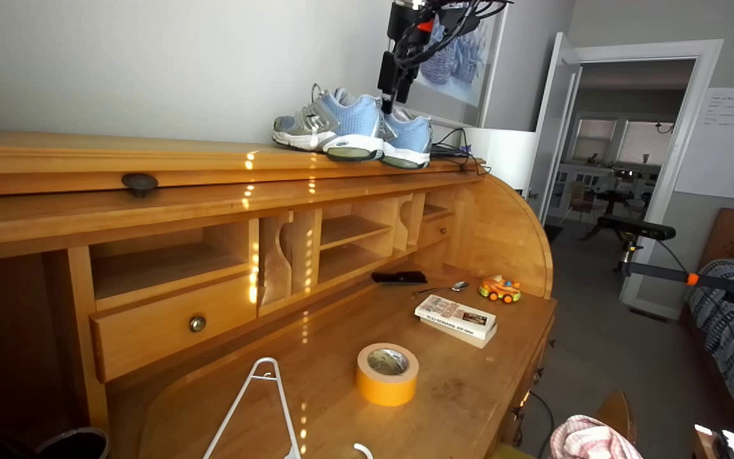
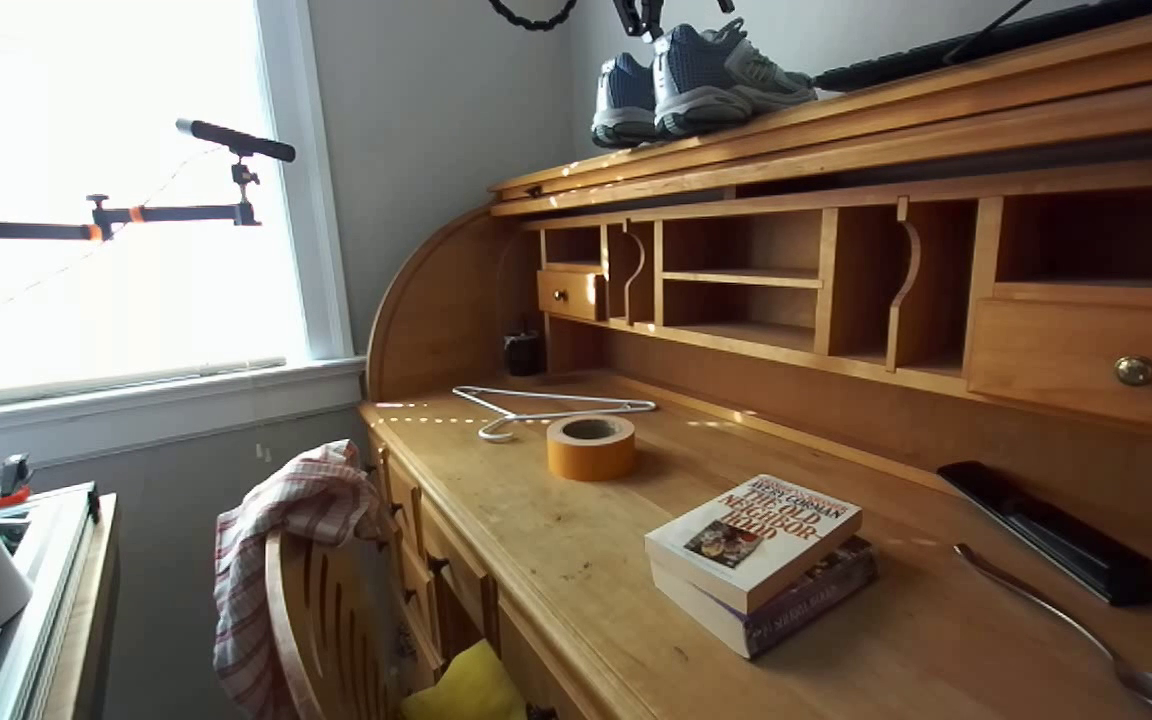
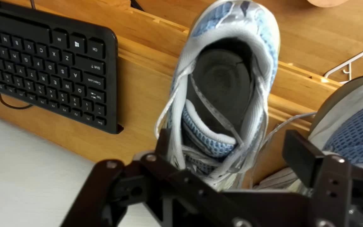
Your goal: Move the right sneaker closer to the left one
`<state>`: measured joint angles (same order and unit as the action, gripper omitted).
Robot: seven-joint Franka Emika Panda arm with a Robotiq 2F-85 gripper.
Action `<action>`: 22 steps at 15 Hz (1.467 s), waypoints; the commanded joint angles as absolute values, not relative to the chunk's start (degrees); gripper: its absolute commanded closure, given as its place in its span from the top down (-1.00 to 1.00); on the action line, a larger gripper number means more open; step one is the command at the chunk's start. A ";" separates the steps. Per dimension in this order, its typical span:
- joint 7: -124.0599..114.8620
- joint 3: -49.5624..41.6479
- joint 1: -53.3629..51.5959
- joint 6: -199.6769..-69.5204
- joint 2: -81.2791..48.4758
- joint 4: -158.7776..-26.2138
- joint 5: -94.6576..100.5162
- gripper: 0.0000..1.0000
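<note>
The gripper [image 3: 228, 138] stands spread wide in the wrist view, gripping nothing, its fingers [image 3: 301, 157] to either side of the right sneaker [image 3: 227, 83], with a gap showing at the three o'clock side. That sneaker sits on the upper ledge [image 1: 201, 153] of the counter [image 1: 462, 389], the left one [image 3: 354, 126] just beside it between three and four o'clock, the black keyboard [image 3: 43, 69] at nine. In an exterior view, the yellow tape roll [image 1: 387, 384] lies at six o'clock, well below the pair.
</note>
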<state>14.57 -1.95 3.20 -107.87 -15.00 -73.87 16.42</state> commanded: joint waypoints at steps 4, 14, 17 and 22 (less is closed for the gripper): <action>14.11 -2.60 3.79 -103.66 -19.01 -69.65 15.59 0.30; 12.36 -2.74 3.99 -101.44 -21.98 -63.81 15.22 -0.86; 12.46 -2.55 4.00 -101.53 -22.82 -61.49 15.03 -0.87; 12.85 -1.95 4.00 -101.52 -24.37 -58.23 13.84 -0.89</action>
